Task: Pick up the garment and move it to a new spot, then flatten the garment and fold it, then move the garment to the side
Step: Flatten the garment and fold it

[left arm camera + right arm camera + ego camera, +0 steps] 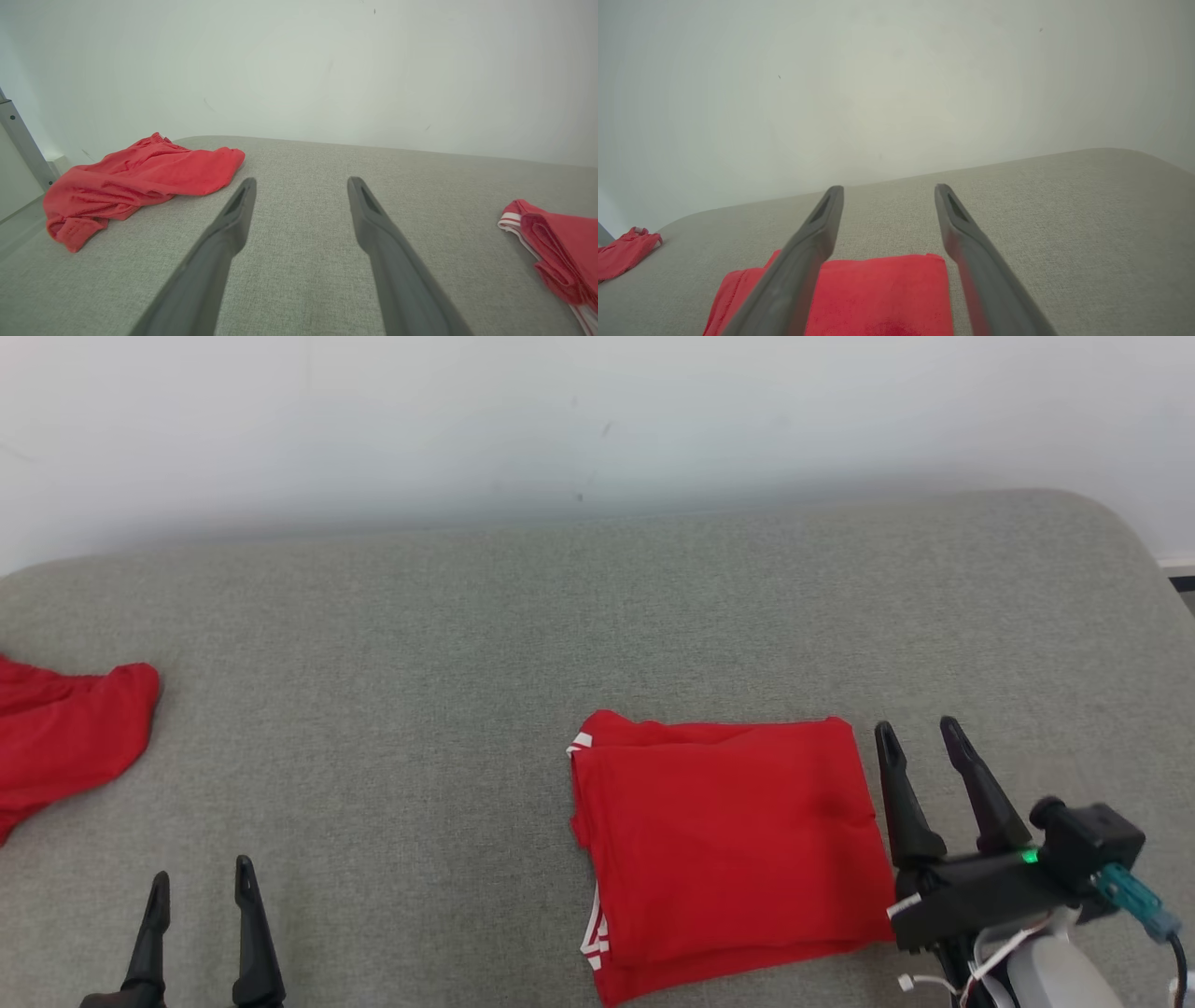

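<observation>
We are holding our left jaws wide open and empty near a crumpled red cloth (65,737) at the surface's (420,644) left edge. The folded garment (728,840) is lying right of centre, just left of our right jaws, which are gaping empty and sitting much nearer it.

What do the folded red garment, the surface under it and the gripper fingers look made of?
Folded red garment: thin matte knit, probably jersey; soft creases. Surface: grey woven upholstery, weave visible, rounded edge suggests padding. Fingers: dark matte plastic or rubber; which is unclear.
</observation>
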Robot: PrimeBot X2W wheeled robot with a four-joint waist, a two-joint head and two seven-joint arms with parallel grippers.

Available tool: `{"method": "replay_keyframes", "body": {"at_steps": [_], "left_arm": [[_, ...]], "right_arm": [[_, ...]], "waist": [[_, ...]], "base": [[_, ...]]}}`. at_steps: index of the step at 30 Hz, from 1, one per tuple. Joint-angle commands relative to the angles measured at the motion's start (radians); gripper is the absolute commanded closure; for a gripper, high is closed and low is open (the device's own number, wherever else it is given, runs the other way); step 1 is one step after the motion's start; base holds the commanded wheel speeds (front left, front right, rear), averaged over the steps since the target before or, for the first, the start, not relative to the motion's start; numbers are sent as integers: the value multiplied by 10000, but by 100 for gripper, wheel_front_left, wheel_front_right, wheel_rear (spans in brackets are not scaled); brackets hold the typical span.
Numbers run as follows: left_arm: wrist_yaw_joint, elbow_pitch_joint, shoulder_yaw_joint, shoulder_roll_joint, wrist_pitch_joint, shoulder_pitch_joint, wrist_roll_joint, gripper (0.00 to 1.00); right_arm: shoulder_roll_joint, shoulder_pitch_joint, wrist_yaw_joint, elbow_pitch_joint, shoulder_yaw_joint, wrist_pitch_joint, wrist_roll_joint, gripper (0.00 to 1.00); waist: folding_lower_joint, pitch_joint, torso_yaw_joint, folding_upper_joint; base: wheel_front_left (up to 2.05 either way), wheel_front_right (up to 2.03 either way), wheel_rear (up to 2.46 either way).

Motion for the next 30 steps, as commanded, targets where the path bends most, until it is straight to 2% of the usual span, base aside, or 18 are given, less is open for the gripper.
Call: {"method": "replay_keyframes", "body": {"at_steps": [1, 10, 13, 22, 30], "left_arm": [[-33, -36, 31, -11, -34, 126, 99, 0], [-176, -84, -16, -11, -34, 186, 359, 0], [-354, -98, -148, 11, -34, 224, 513, 0], [-685, -25, -507, 279, -34, 143, 497, 0], [-749, 101, -565, 376, -34, 216, 422, 0]], "right_arm": [[98, 241, -26, -77, -141, -54, -131, 0], [550, 1234, -26, -555, -507, -199, -897, 0], [646, 1430, -26, -735, -591, -216, -1087, 0], [999, 1853, -26, -950, -973, -216, -1301, 0], [1151, 1974, -26, -909, -1113, -218, -1477, 0]], "waist": [[0, -63, -68, 0], [0, -249, -345, 0], [0, -337, -383, 0], [0, -467, -295, 0], [0, -574, -123, 0]], "base": [[0, 0, 0], [0, 0, 0], [0, 0, 0], [0, 0, 0], [0, 0, 0]]}}
